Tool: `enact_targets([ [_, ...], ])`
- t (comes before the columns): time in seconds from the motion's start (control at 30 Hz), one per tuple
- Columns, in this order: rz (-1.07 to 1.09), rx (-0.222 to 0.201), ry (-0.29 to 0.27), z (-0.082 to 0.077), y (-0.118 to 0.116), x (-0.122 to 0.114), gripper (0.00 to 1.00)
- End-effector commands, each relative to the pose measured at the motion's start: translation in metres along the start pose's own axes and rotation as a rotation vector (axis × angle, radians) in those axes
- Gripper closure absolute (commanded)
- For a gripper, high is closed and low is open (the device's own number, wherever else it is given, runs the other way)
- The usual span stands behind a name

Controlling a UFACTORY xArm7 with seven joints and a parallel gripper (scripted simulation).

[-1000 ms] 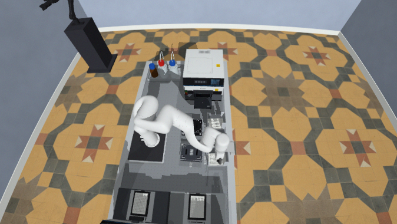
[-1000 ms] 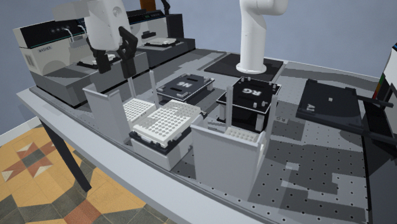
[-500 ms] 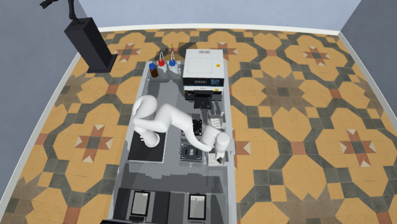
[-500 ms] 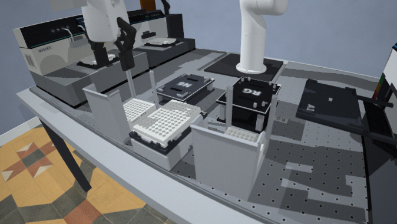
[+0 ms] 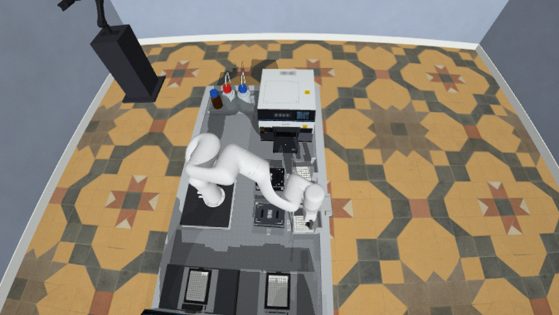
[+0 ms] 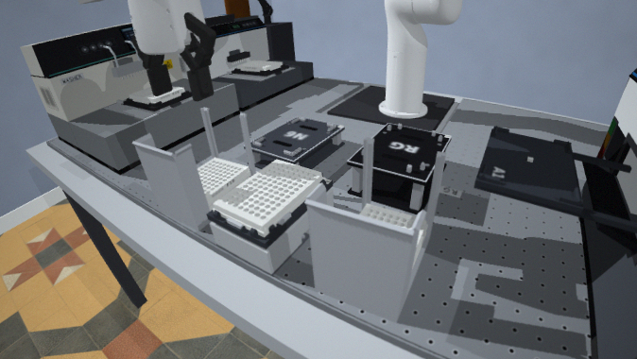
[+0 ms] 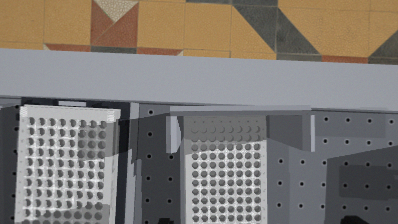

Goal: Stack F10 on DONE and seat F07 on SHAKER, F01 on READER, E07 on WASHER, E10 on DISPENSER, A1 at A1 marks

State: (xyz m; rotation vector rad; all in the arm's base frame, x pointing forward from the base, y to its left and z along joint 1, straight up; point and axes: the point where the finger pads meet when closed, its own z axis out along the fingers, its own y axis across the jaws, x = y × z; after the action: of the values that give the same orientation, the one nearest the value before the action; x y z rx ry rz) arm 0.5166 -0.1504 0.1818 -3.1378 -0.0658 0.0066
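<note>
My gripper (image 6: 181,80) (image 5: 308,225) is open and empty. It hangs above the IN rack (image 6: 170,184), clear of its walls. A white well plate (image 6: 218,174) (image 7: 225,175) lies on top of the stack inside IN, straight below the wrist. Beside it, another white plate (image 6: 266,194) (image 7: 65,170) sits on the SHAKER (image 6: 246,246). A plate (image 6: 389,214) shows low inside the DONE rack (image 6: 359,255). One plate (image 6: 156,96) (image 5: 277,290) sits on the WASHER (image 6: 71,90) and one plate (image 6: 257,67) (image 5: 196,286) on the DISPENSER. The READER carriage (image 6: 529,172) is bare. The plate labels are too small to read.
The black nests N6 (image 6: 298,137) and RG (image 6: 402,148) stand empty behind the racks. Thin posts rise from the rack corners. The reader housing (image 5: 286,99) and reagent bottles (image 5: 228,95) stand at the far end. The table edge (image 7: 200,80) runs close beyond IN.
</note>
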Motion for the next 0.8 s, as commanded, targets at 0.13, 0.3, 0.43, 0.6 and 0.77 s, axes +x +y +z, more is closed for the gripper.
enact_targets([
  [0.13,0.000,-0.001,0.004,-0.011,0.000,0.001,0.00],
  [0.3,0.000,-0.001,0.004,-0.018,0.000,0.001,0.00],
  [0.43,0.000,-0.001,0.004,-0.023,0.000,0.001,0.00],
  [0.6,0.000,-0.001,0.004,-0.030,0.000,0.001,0.00],
  [0.77,0.000,-0.001,0.004,-0.034,0.000,0.001,0.00],
])
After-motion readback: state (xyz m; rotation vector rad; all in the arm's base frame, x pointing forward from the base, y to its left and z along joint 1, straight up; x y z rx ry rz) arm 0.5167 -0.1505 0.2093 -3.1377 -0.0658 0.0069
